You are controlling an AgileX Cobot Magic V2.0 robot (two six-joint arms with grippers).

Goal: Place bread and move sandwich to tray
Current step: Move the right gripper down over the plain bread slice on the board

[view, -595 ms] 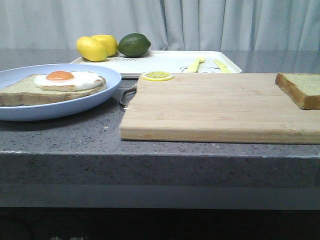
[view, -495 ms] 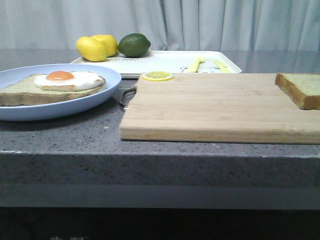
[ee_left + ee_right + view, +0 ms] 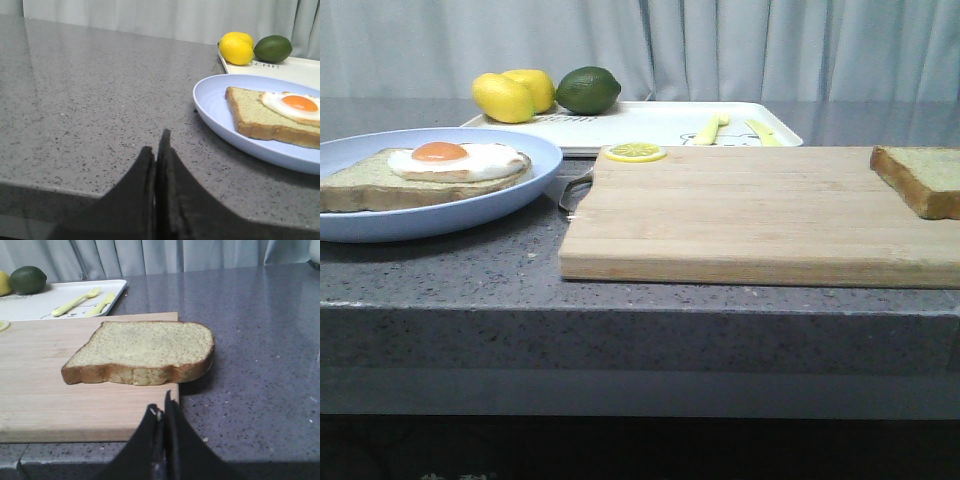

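Observation:
The bread (image 3: 925,178) lies flat at the right end of the wooden cutting board (image 3: 750,215); in the right wrist view it (image 3: 145,352) sits just beyond my right gripper (image 3: 161,409), which is shut and empty near the board's near corner. The sandwich, a slice bearing a fried egg (image 3: 430,172), lies on the pale blue plate (image 3: 500,215) at the left. In the left wrist view it (image 3: 272,114) is off to the side of my left gripper (image 3: 156,142), shut and empty over bare counter. The white tray (image 3: 650,125) stands behind the board. Neither gripper shows in the front view.
Two lemons (image 3: 512,95) and a lime (image 3: 588,89) sit on the tray's far left corner. A yellow fork (image 3: 712,128) and knife (image 3: 763,132) lie on its right part. A lemon slice (image 3: 635,152) rests at the board's back left. The counter's front edge (image 3: 640,310) is near.

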